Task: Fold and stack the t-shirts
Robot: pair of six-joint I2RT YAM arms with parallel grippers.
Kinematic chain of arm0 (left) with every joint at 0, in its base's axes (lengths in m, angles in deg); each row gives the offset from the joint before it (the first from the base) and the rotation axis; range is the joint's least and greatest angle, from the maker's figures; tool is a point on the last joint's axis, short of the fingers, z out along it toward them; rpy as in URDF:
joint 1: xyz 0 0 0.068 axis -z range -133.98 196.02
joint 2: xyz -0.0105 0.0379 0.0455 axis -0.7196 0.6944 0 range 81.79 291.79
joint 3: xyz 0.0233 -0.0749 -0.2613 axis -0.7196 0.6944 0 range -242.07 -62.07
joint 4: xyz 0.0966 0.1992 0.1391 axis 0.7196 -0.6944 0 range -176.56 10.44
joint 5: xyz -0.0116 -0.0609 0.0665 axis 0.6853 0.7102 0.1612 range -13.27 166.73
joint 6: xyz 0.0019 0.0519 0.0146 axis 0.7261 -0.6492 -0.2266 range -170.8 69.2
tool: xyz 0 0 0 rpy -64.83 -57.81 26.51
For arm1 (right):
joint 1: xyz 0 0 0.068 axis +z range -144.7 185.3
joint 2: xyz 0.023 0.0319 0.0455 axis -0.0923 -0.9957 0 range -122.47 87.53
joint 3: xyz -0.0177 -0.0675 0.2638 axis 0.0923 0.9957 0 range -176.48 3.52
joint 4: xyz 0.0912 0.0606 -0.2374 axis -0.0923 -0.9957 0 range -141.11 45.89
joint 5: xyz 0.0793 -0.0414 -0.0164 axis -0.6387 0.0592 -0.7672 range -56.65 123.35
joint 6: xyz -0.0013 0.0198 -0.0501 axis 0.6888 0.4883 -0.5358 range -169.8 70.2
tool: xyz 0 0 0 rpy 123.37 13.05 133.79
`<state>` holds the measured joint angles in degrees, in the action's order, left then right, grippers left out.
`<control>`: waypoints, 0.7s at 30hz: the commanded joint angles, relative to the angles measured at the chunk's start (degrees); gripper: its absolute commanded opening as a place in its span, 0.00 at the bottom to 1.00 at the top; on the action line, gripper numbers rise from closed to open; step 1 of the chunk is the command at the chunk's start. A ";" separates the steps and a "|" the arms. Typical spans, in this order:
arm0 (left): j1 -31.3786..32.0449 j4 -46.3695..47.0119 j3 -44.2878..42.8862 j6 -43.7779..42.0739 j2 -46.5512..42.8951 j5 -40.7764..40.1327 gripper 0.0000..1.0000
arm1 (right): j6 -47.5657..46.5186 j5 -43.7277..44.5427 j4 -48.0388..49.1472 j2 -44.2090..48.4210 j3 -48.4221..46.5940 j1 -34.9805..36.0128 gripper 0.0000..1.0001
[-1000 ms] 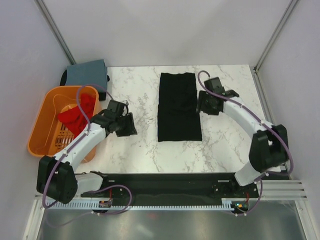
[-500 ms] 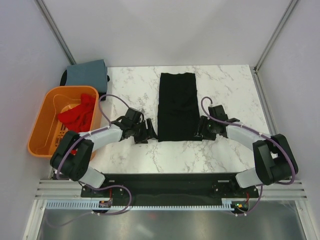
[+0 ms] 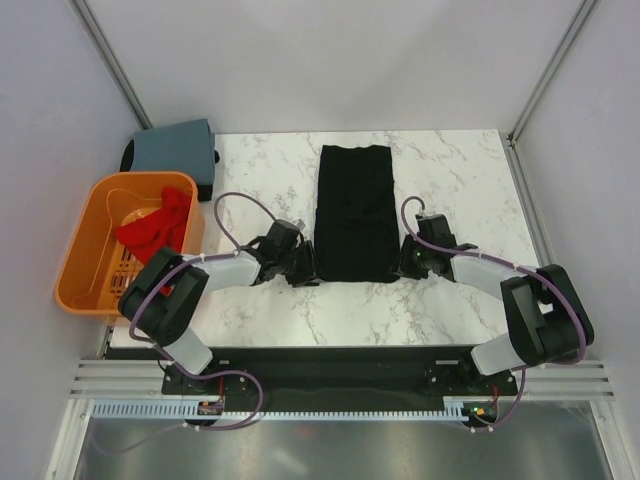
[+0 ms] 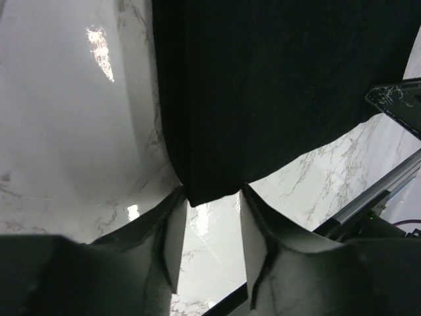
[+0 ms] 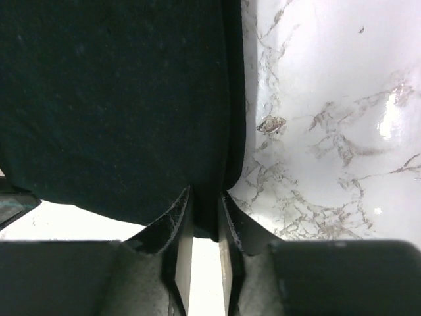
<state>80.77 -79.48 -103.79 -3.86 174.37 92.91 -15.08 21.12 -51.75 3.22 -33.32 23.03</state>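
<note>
A black t-shirt (image 3: 352, 215), folded into a long strip, lies flat on the marble table. My left gripper (image 3: 305, 272) is low at its near left corner. In the left wrist view the gripper (image 4: 212, 201) is open, and the shirt's (image 4: 276, 85) corner just reaches in between the fingertips. My right gripper (image 3: 405, 262) is at the near right corner. In the right wrist view the gripper (image 5: 205, 210) is closed narrow on the shirt's (image 5: 112, 99) corner, and cloth fills the gap. A red t-shirt (image 3: 155, 228) lies bunched in the orange basket (image 3: 80, 262).
The orange basket stands on the table, at its left edge. A grey-blue folded cloth (image 3: 175, 147) lies at the far left corner. Metal frame posts rise at the far corners. Bare marble (image 3: 460, 175) shows on both sides of the black shirt.
Both arms have swung down and inward from beside the shirt to its near corners. The right jaws now hold the near right corner.
</note>
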 commanded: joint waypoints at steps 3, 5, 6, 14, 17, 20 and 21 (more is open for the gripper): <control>1.47 -1.83 -1.34 0.44 2.70 -8.26 0.27 | -0.53 0.80 -0.36 -0.68 2.82 0.02 0.13; 1.47 -4.99 -2.49 0.00 2.87 -11.16 0.14 | -0.62 0.80 -0.45 -0.24 3.35 0.02 0.03; 1.47 -5.78 -3.54 -0.70 2.79 -11.78 0.10 | -0.53 0.72 -0.62 -0.06 3.79 0.02 0.00; 5.93 -11.84 -3.11 -0.97 -6.69 -15.03 0.02 | 0.35 -0.69 -7.10 8.70 4.50 0.02 0.00; 10.85 -15.80 -1.71 1.48 -14.24 -17.49 0.02 | 0.52 -1.57 -13.34 14.94 4.41 0.02 0.00; 16.12 -19.75 -0.30 4.65 -22.15 -19.34 0.02 | -0.44 -2.10 -21.24 21.70 3.62 0.10 0.00; 17.28 -20.98 0.40 6.13 -23.83 -20.22 0.02 | -0.62 -2.10 -23.45 23.21 2.75 0.02 0.00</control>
<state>94.73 -93.73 -105.01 -1.87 156.09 77.90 -14.60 18.87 -64.91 21.43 -29.10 23.12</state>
